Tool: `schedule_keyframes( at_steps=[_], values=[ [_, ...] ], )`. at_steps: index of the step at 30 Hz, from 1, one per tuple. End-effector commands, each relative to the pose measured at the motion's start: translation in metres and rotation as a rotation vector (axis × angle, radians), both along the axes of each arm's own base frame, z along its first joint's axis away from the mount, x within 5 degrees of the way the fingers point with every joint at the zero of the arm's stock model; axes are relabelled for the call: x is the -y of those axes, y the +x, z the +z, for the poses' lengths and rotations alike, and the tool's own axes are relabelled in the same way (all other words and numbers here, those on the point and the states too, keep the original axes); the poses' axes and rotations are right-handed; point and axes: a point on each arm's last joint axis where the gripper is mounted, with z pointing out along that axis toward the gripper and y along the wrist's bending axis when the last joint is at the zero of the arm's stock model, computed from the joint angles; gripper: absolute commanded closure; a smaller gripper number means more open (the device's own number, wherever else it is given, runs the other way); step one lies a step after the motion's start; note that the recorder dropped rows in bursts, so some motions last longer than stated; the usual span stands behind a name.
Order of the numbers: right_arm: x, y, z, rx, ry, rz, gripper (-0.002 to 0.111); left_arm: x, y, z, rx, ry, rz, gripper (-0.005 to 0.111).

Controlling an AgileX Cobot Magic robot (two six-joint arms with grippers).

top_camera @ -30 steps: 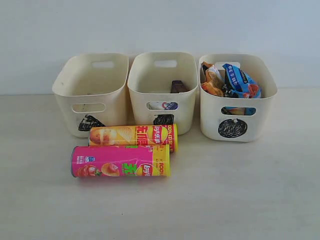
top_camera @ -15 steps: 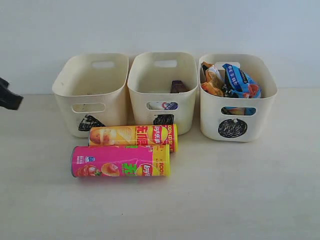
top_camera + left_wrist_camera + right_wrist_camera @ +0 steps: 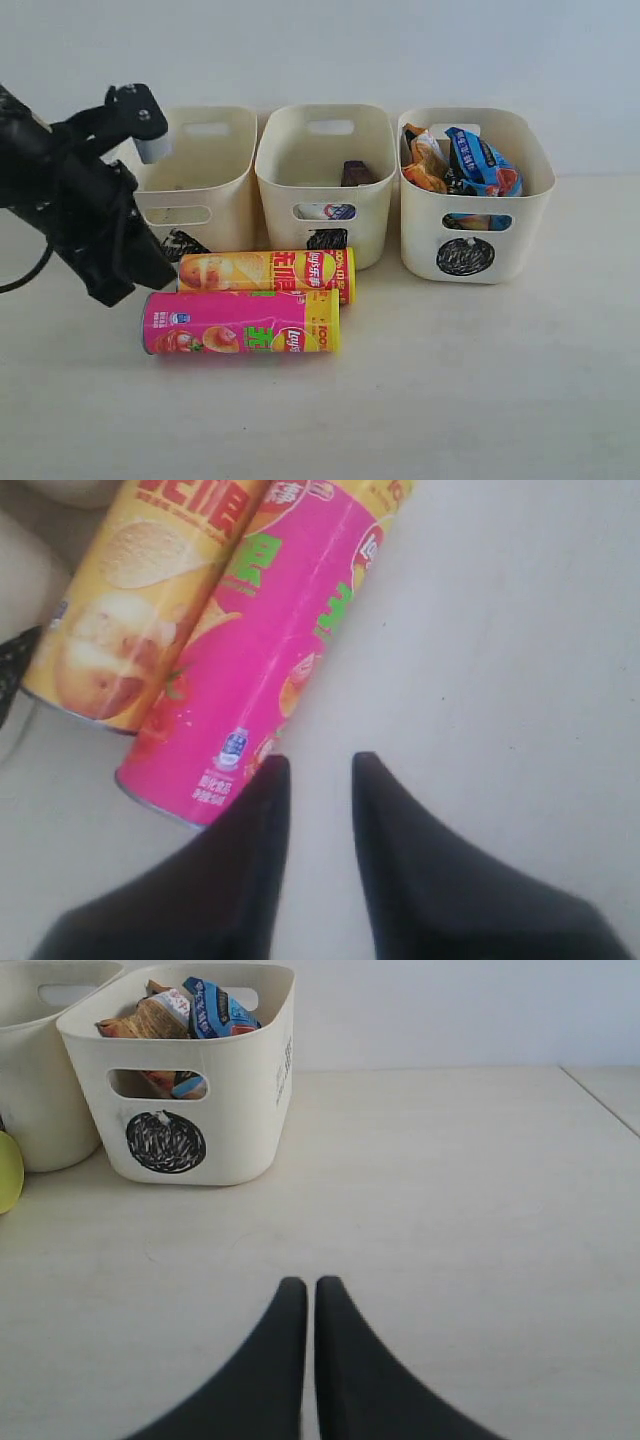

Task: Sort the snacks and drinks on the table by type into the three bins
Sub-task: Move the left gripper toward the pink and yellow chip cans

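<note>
Nearest, the pink can (image 3: 240, 322) lies on its side on the table (image 3: 450, 390). The left gripper (image 3: 318, 768), jaws slightly parted and empty, hangs at the can's end; the can sits outside the gap, and I cannot tell if they touch. The right gripper (image 3: 311, 1285) is pressed closed over the table, holding nothing. Just behind the pink can lies the yellow-orange can (image 3: 265, 270). Farther back, the left arm (image 3: 70, 190) covers part of the triangle bin (image 3: 215, 160). In the square bin (image 3: 372, 225) only a corner of the dark carton (image 3: 357, 172) shows, and a sliver of the white-blue carton (image 3: 327, 211) through the cutout.
</note>
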Motion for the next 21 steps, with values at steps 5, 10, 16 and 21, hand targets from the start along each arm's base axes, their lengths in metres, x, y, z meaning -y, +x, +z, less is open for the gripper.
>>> schedule_keyframes(
  at_steps=[5,10,16,21],
  values=[
    [0.0,0.0,0.0,0.008,-0.003,-0.004,0.108,0.026,0.016,-0.032,-0.007,0.055,-0.231,0.026],
    [0.0,0.0,0.0,0.008,-0.003,-0.004,0.108,0.054,0.024,-0.056,0.057,0.094,-0.399,0.026],
    [0.0,0.0,0.0,0.008,-0.003,-0.004,0.108,0.061,0.04,-0.081,0.012,0.107,-0.405,0.027],
    [0.0,0.0,-0.001,0.006,0.001,-0.004,0.108,0.062,0.043,-0.095,-0.016,0.116,-0.407,0.027]
  ],
)
